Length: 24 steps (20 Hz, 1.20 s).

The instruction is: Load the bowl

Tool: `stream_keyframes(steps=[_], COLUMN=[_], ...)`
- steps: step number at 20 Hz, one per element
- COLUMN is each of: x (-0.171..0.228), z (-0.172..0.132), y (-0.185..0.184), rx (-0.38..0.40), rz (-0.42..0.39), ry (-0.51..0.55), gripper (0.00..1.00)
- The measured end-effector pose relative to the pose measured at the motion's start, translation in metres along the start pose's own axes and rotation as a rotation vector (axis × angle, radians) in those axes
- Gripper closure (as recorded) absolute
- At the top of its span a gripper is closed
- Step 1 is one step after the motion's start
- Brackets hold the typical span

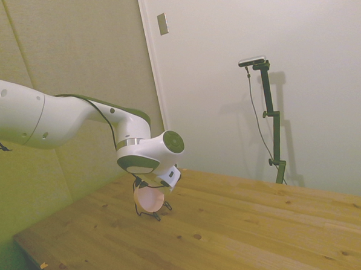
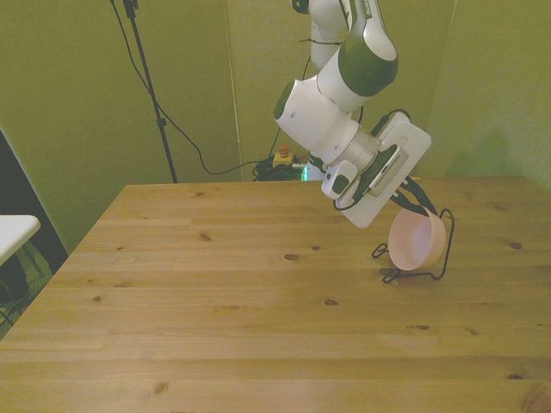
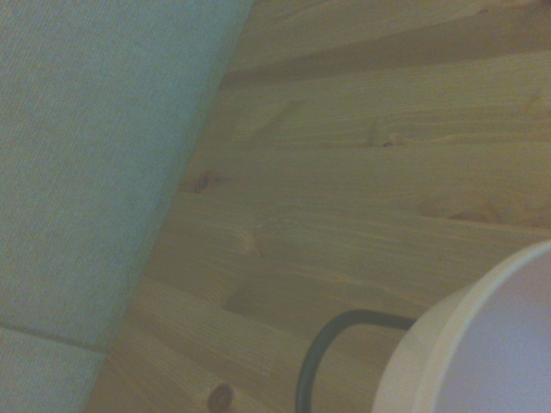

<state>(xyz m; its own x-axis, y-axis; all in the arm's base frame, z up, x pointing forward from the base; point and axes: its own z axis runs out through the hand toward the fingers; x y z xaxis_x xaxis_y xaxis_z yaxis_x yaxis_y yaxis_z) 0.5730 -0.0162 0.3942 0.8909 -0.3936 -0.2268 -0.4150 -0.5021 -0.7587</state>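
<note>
In the front view the table (image 2: 215,327) spreads bare and wooden across the near ground, its planks running side to side. Farther back, at about three o'clock from the table's middle and toward the front view's right, a thin black wire rack (image 2: 443,249) stands on the wood. The bowl (image 2: 416,243) sits in that rack on its edge, tipped up so its pale pink hollow faces the front view's left, with the wire loop rising just behind its rim.

At roughly eleven o'clock from the bowl, the gripper (image 2: 411,203) reaches down onto the upper rim. Its dark fingers are at the rim, below the white hand body, and they are closed and pinch the bowl.

The side view shows the same cluster far off: the bowl (image 1: 150,198) upright in the rack (image 1: 149,213), the gripper (image 1: 148,186) directly above at twelve o'clock.

The wrist view gives a blurred curve of the bowl's rim (image 3: 482,344), a bend of dark rack wire (image 3: 331,344) beside it, and planks beyond.

Behind the table stands a plain wall (image 2: 86,86).
</note>
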Motion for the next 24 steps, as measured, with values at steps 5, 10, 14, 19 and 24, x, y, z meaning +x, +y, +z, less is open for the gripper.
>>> stream_keyframes(steps=[5,10,14,19,24], x=[0.004,0.005,0.006,0.008,-0.02], z=[0.004,0.007,0.005,-0.028,-0.097], y=[-0.003,-0.001,-0.003,-0.005,-0.016], rx=[-0.001,-0.003,-0.001,0.0,-0.087], rz=[-0.004,0.0,-0.005,0.006,0.078], ry=[-0.003,-0.007,-0.004,0.048,0.181], gripper=[0.0,0.0,0.0,0.0,0.0])
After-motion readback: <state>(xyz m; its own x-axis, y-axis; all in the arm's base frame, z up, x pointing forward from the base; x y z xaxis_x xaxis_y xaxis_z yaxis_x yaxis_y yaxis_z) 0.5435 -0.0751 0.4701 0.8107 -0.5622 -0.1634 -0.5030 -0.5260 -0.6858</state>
